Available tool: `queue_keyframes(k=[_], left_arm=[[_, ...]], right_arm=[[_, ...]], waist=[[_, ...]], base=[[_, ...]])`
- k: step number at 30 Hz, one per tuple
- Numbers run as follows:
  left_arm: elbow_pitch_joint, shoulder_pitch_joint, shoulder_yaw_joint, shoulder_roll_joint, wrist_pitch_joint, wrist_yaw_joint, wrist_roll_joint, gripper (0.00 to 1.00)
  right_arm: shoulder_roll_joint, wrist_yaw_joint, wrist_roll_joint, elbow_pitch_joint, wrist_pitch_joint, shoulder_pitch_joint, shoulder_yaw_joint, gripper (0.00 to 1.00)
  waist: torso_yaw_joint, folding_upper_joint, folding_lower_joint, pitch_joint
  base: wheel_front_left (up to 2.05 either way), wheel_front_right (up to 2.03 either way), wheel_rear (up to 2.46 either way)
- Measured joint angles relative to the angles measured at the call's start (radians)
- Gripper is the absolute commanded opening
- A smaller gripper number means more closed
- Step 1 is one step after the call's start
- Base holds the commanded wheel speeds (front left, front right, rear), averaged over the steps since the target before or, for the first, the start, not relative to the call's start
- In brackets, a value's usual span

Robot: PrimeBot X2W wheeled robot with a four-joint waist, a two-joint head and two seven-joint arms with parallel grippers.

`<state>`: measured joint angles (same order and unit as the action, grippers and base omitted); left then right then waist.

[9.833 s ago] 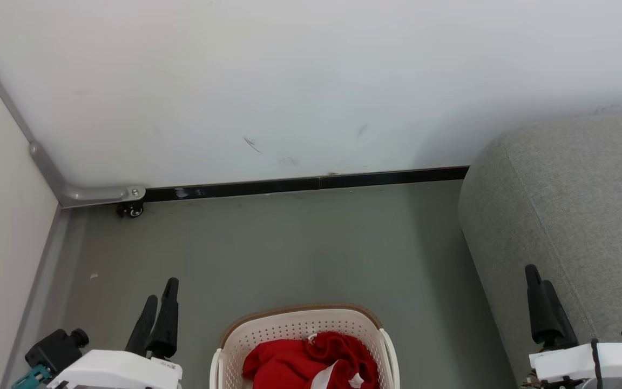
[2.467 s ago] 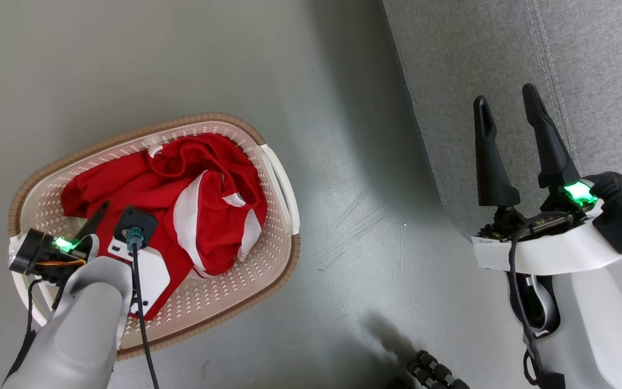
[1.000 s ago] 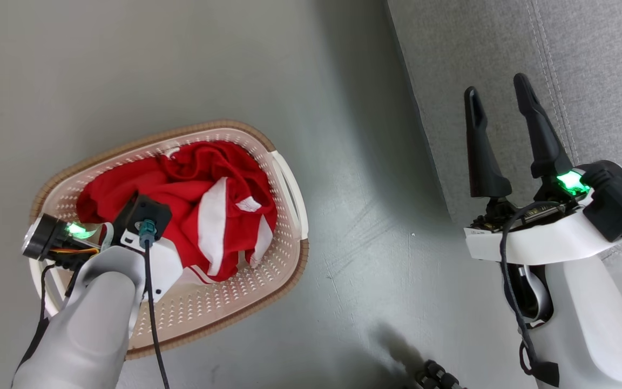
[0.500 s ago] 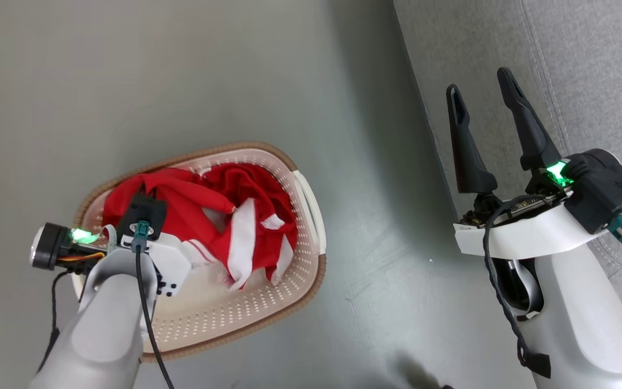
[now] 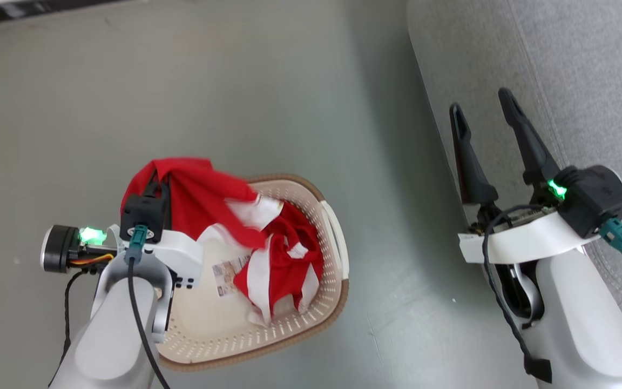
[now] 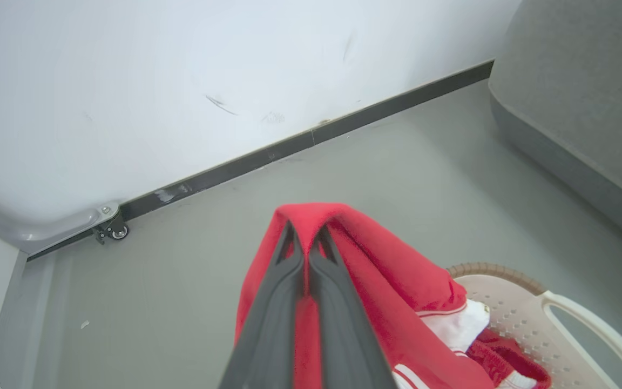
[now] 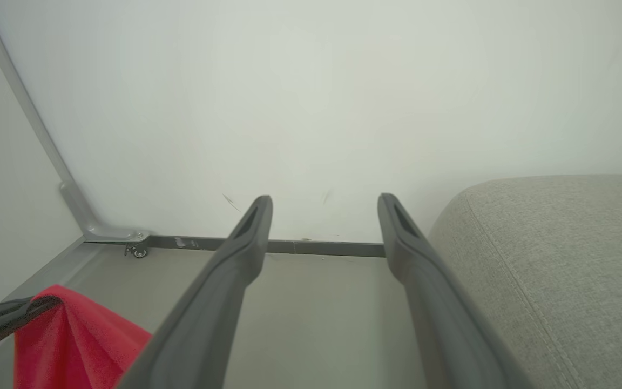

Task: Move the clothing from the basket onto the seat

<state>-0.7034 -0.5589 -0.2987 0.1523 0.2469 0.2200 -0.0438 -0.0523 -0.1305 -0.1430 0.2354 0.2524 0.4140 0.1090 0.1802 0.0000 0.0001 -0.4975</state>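
Left gripper (image 6: 305, 246) is clamped shut on a fold of red clothing (image 5: 197, 200), holding it above the far-left rim of the basket (image 5: 208, 329). The garment trails down into the basket, with more red-and-white fabric bunched at its right. The basket sits on the grey floor (image 5: 235, 81), left of the seat (image 5: 586, 81). Right gripper (image 5: 480, 102) has its fingers wide apart and empty, by the seat's left edge.

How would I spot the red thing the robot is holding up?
Find the big grey sofa; left of it on the floor sits a cream basket with a brown rim. The red garment hangs above its edge, pinched in the left gripper, unlike the red clothing lying inside.
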Motion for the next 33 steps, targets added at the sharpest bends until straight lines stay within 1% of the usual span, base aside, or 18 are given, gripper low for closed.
queue_keyframes(k=[5,12,18,20,29,33], left_arm=[[0.101,0.027,0.009,0.001,0.000,0.000,-0.011,0.00],[0.209,0.079,0.004,0.005,0.000,-0.002,-0.015,0.00],[0.292,0.103,-0.003,0.013,0.001,-0.021,-0.016,0.00],[0.311,0.110,-0.008,0.016,0.001,-0.035,-0.016,0.00],[0.387,0.143,-0.020,0.021,0.001,-0.061,-0.027,0.00],[0.410,0.156,-0.024,0.020,0.002,-0.074,-0.050,0.00]], right_arm=[[-0.014,0.000,0.018,0.022,0.000,-0.026,-0.006,1.00],[-0.036,0.000,0.026,0.048,0.000,-0.047,0.001,1.00],[-0.055,0.000,0.027,0.066,0.000,-0.072,0.008,1.00],[-0.060,0.000,0.027,0.072,0.000,-0.083,0.022,1.00],[-0.084,0.000,0.016,0.105,0.000,-0.122,0.099,1.00],[-0.096,0.000,0.004,0.118,0.000,-0.134,0.147,1.00]], waist=[[-0.023,0.0000,0.0000,0.053],[-0.051,0.0000,0.0000,0.129],[-0.069,0.0000,-0.0001,0.197],[-0.074,0.0000,-0.0001,0.219],[-0.092,0.0000,-0.0001,0.320],[-0.097,0.0000,-0.0001,0.363]], base=[[0.00,0.00,0.00],[0.00,0.00,0.00],[0.00,0.00,0.00],[0.00,0.00,0.00],[0.00,0.00,0.00],[0.00,0.00,0.00]])
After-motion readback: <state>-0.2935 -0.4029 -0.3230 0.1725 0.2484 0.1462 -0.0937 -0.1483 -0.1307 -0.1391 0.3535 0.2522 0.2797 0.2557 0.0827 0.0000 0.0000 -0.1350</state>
